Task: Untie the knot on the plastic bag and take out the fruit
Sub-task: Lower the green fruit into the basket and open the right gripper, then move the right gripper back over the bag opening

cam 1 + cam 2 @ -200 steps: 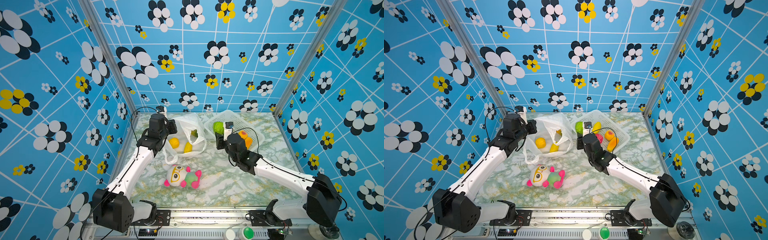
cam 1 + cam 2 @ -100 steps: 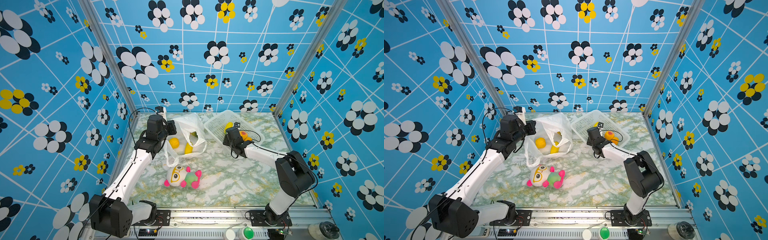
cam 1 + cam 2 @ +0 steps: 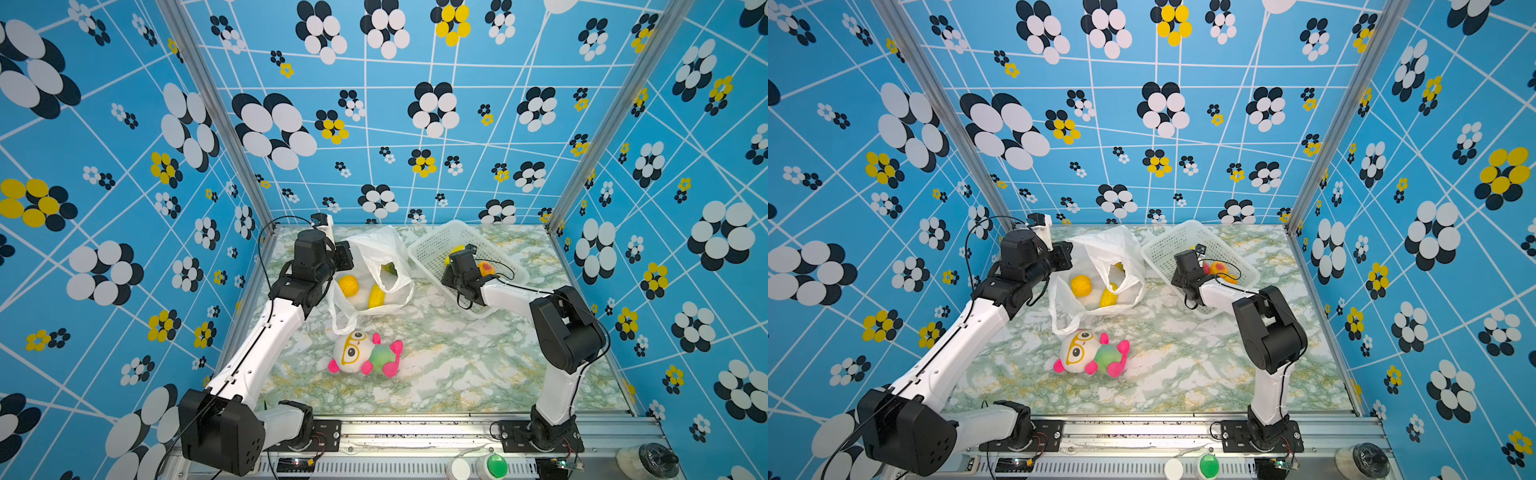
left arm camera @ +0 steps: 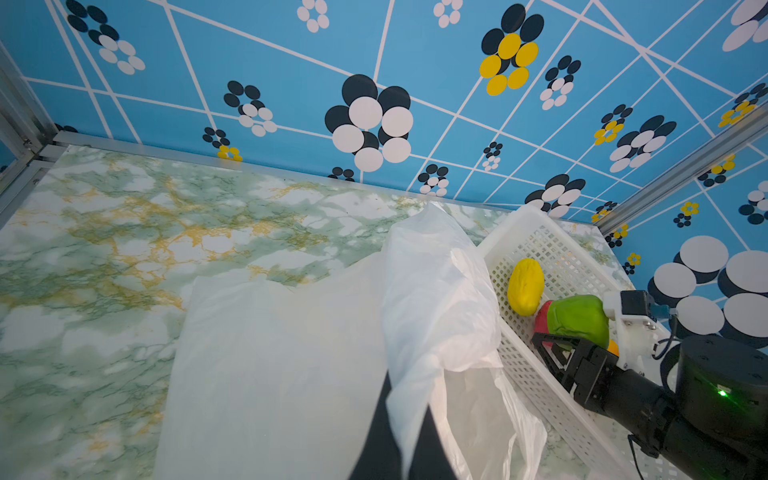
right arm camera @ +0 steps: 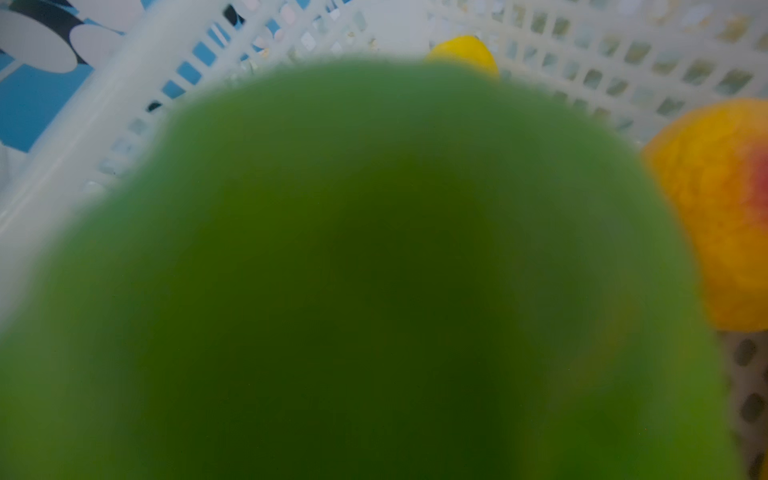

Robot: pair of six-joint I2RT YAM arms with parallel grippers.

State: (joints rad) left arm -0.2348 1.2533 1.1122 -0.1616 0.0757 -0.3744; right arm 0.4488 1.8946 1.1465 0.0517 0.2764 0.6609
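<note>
The left gripper (image 3: 347, 258) pinches the rim of the plastic bag (image 3: 376, 245); two yellow fruit (image 3: 348, 285) lie inside. The right gripper (image 4: 555, 347) is in the basket (image 4: 536, 232) by a green fruit (image 4: 577, 318); I cannot tell if it grips. The thin bag could slip and flop shut. The table (image 3: 457, 365) is green marble and the walls (image 3: 374, 124) are blue and flowery.

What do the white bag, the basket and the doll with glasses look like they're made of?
The plastic bag looks like thin glossy film: translucent, crumpled. The basket: rigid white plastic, probably moulded, gridded holes. The doll: seemingly plush fabric, matte, soft rounded limbs.
</note>
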